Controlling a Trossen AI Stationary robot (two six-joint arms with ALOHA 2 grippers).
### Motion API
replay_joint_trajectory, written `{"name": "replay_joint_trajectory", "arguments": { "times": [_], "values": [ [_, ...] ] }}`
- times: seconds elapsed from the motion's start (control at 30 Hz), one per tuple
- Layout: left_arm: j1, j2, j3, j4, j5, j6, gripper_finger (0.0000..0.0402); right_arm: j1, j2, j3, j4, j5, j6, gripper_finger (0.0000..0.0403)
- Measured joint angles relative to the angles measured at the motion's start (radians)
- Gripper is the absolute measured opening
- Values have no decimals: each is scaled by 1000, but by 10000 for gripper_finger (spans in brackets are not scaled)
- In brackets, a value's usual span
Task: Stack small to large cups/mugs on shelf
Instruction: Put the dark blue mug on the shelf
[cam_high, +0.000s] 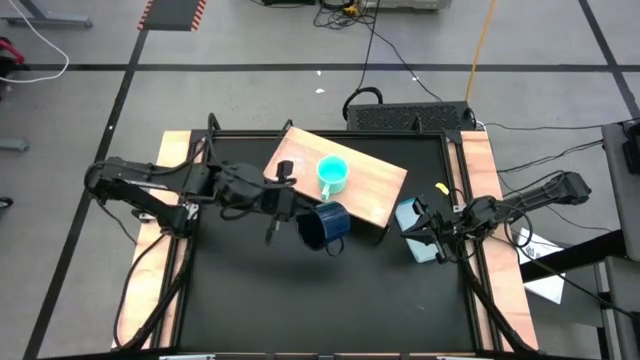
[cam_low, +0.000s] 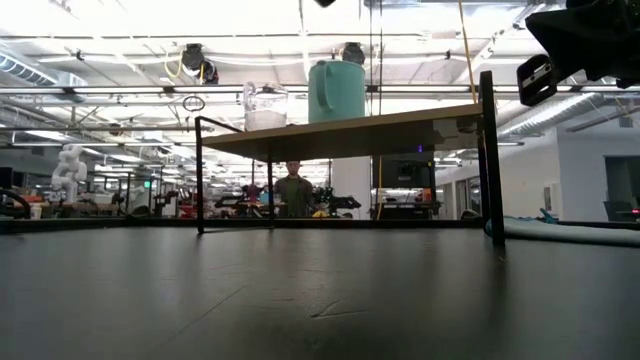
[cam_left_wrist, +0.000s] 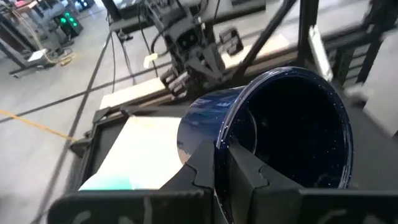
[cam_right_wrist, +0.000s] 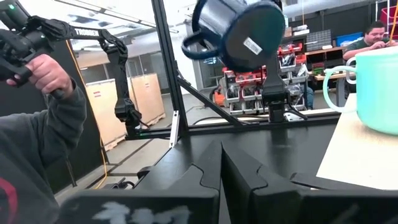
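Observation:
The shelf (cam_high: 370, 195) is a light wooden board on dark legs at the table's far middle. The turquoise mug (cam_high: 332, 173) stands upright on it. In the low view a small clear cup (cam_low: 265, 108) stands beside the turquoise mug (cam_low: 336, 92). My left gripper (cam_high: 292, 212) is shut on the dark blue-black mug (cam_high: 323, 226), which hangs above the table just in front of the shelf's near edge. My right gripper (cam_high: 438, 238) is shut on nothing at the table's right side. My left gripper holds the dark mug by its rim (cam_left_wrist: 225, 144), one finger (cam_left_wrist: 249, 177) inside the mug and the other outside its wall. The fingers come nearly level from the table's left. The mug is lifted clear and lies on its side, mouth toward the gripper, handle (cam_right_wrist: 194, 45) sticking out sideways.
A flat light-blue item (cam_high: 410, 218) lies by my right gripper, right of the shelf. Wooden strips (cam_high: 150, 290) run along the table's left and right sides. A person's sleeve and hand (cam_right_wrist: 43, 81) show beyond the table in the right wrist view.

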Motion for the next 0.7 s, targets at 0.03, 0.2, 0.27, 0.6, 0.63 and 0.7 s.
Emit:
{"name": "replay_joint_trajectory", "arguments": {
  "times": [0.03,0.2,0.27,0.6,0.63,0.7],
  "values": [
    [12,6,1,15,24,-14,17,0,0,0,0,0,0,0],
    [72,39,3,34,126,-77,17,0,0,0,0,0,-8,0],
    [89,58,17,32,154,-89,17,0,0,0,0,0,-20,0],
    [143,208,256,-70,226,-56,17,0,1,0,-1,0,-21,0],
    [149,225,288,-81,226,-51,17,0,1,0,-1,0,-21,0],
    [162,262,350,-127,233,-38,17,0,0,0,-1,0,-20,0]
  ]
}}
